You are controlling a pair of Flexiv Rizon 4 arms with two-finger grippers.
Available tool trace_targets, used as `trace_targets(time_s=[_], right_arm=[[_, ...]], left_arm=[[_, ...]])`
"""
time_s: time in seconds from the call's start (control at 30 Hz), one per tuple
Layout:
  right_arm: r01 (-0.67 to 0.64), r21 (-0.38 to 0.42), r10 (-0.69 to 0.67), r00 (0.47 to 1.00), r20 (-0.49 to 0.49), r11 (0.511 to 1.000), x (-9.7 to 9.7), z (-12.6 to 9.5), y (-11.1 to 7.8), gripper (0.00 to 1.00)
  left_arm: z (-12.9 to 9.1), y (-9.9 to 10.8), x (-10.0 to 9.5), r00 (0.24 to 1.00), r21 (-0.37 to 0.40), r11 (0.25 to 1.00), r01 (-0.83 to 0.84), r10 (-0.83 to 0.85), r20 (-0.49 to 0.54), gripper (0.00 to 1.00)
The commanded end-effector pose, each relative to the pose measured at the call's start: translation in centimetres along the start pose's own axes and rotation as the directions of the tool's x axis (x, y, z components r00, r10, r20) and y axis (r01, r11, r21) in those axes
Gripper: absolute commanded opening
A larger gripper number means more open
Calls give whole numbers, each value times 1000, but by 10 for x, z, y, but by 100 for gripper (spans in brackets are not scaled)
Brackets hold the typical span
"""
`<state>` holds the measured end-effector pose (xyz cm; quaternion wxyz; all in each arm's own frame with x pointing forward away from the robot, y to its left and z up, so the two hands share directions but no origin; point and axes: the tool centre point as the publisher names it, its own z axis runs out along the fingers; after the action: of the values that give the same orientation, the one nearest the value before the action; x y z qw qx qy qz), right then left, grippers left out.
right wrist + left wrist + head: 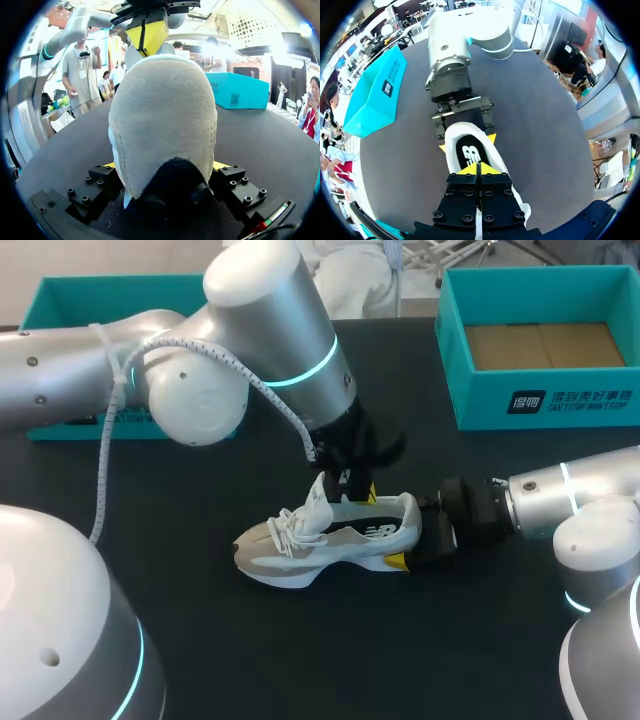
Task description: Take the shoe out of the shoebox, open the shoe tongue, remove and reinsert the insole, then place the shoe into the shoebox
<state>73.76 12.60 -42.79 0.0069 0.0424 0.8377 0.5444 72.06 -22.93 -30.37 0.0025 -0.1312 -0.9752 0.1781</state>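
Note:
A white and grey shoe [330, 535] lies on its sole on the black table, toe to the left. Its tongue [318, 495] stands up. My right gripper [400, 532] comes in level from the right, and its fingers press the heel [165, 115] from both sides. My left gripper [350, 483] hangs above the shoe's mouth with its yellow tips pressed together [477, 170]. Just ahead of them lies the black insole [470, 152], inside the shoe. I cannot tell whether the tips pinch the tongue. My right gripper [467, 141] shows around the heel in the left wrist view.
An open teal shoebox [540, 400] with a brown cardboard floor stands at the back right. A second teal box [60, 300] sits at the back left, partly behind my left arm. Bare black table lies in front of the shoe.

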Motion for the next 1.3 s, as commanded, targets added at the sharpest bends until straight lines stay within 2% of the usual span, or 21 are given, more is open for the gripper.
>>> trace_targets(time_s=[0.03, 0.27, 0.7, 1.03, 1.3], right_arm=[[-1, 4, 1, 1000, 0, 1000, -2, 9, -9, 0], [-1, 4, 1, 1000, 0, 1000, -2, 9, -9, 0], [-1, 4, 1, 1000, 0, 1000, -2, 9, -9, 0], [-1, 4, 1, 1000, 0, 1000, -2, 9, -9, 0], [-1, 4, 1, 1000, 0, 1000, -2, 9, -9, 0]], left_arm=[[11, -3, -3, 1000, 0, 1000, -6, 5, -22, 0], [37, -6, -8, 1000, -29, 1000, -5, 5, -11, 0], [73, 8, -4, 997, -56, 998, 36, -40, -73, 0], [78, 23, 10, 992, -82, 995, 51, -60, -112, 0], [84, 28, 14, 988, -62, 997, 43, -52, -144, 0]])
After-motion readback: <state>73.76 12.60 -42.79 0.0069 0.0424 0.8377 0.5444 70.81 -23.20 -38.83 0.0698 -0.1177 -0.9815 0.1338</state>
